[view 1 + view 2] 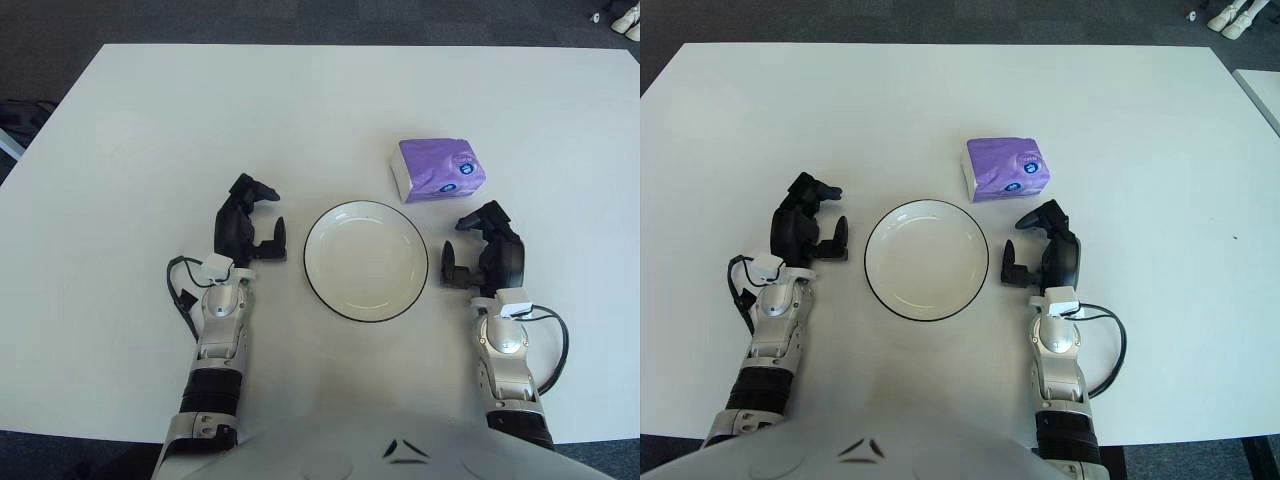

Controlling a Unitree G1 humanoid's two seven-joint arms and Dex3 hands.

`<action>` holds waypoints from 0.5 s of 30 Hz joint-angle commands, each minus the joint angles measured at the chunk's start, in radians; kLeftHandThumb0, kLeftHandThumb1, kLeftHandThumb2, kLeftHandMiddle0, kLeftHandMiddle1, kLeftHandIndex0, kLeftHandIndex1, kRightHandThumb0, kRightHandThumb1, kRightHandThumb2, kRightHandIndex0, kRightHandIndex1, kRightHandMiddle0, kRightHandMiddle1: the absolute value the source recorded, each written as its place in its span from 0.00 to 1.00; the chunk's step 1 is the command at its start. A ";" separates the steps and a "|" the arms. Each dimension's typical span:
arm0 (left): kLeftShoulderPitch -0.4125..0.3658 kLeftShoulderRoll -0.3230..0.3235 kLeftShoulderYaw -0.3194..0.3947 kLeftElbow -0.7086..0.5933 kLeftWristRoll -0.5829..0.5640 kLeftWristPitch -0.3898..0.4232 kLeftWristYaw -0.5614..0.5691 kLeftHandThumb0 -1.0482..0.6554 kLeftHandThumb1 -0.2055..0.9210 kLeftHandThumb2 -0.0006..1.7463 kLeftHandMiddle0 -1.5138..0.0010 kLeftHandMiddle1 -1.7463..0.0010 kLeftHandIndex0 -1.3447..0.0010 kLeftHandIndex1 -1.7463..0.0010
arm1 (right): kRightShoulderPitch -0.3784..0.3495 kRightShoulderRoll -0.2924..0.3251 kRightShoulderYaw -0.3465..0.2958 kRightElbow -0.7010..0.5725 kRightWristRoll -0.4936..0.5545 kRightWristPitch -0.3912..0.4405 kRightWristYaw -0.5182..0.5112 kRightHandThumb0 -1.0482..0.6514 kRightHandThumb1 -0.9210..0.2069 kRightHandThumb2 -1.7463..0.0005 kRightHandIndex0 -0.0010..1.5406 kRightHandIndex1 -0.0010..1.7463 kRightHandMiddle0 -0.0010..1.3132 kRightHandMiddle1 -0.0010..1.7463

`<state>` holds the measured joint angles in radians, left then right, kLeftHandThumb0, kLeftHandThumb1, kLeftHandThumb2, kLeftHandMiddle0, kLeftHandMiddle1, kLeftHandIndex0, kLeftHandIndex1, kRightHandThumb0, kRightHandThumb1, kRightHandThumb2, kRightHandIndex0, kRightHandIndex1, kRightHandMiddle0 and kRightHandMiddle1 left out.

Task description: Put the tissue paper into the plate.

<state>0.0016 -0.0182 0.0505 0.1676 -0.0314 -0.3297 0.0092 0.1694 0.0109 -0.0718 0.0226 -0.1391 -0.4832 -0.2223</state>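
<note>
Just right of the plate, my right hand sits over the table, fingers loosely curled with a clear gap between thumb and the other two, nothing in it. Directly beyond its fingertips, near but apart, is the tissue paper: a purple pack with a white end face and a small blue round mark on the side toward me. It lies on the white table, past the plate's far-right rim, outside it, not touching it. The plate is round and white with a thin dark rim, flat on the table between my two hands, holding nothing. On its other side, my left hand mirrors the right: fingers partly curled with a gap, nothing grasped, just beside the plate's left rim without touching it. Black cables loop out beside both wrists. Dark carpet borders the table's far edge and corners.
</note>
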 commanded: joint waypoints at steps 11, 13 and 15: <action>0.068 0.000 0.002 0.090 0.006 0.040 0.000 0.61 0.22 0.90 0.42 0.11 0.56 0.00 | 0.042 0.004 0.002 0.058 -0.016 0.016 -0.004 0.61 0.86 0.03 0.62 0.93 0.48 1.00; 0.069 -0.001 0.001 0.090 0.007 0.039 0.001 0.61 0.22 0.90 0.42 0.11 0.56 0.00 | 0.043 0.004 0.002 0.056 -0.017 0.020 -0.005 0.61 0.86 0.03 0.62 0.93 0.48 1.00; 0.070 -0.002 0.000 0.088 0.007 0.039 0.001 0.61 0.22 0.90 0.42 0.11 0.56 0.00 | 0.044 0.003 0.001 0.053 -0.017 0.021 -0.004 0.61 0.86 0.03 0.62 0.93 0.49 1.00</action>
<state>0.0010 -0.0192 0.0501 0.1678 -0.0312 -0.3237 0.0093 0.1695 0.0103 -0.0722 0.0219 -0.1413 -0.4808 -0.2225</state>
